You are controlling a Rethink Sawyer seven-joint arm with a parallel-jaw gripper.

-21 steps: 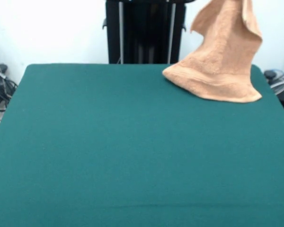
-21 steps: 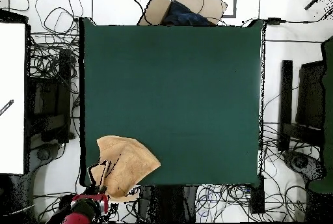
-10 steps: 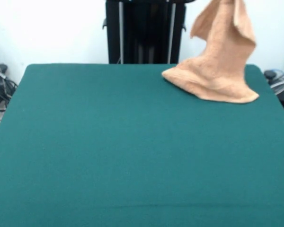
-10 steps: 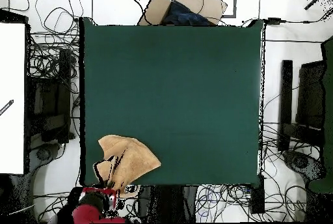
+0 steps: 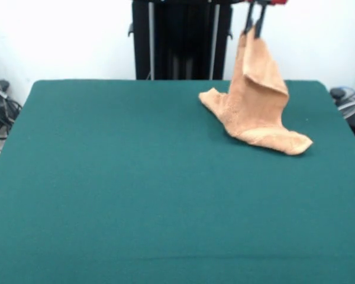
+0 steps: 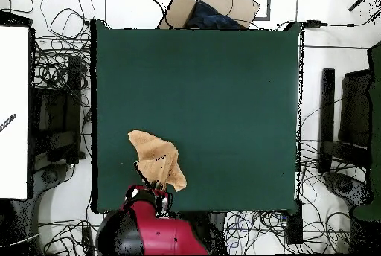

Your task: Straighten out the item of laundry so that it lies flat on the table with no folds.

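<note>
Shifted inward, towel (image 5: 255, 106) hangs from end effector (image 5: 255, 23).

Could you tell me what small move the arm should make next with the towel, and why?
Probably drag the held edge sideways while lowering it. The gripper holds the towel up by the middle of one edge, so it hangs in a folded cone with only its lower edge trailing on the table. Pulling away from that resting edge should draw the folds out before release.
</note>
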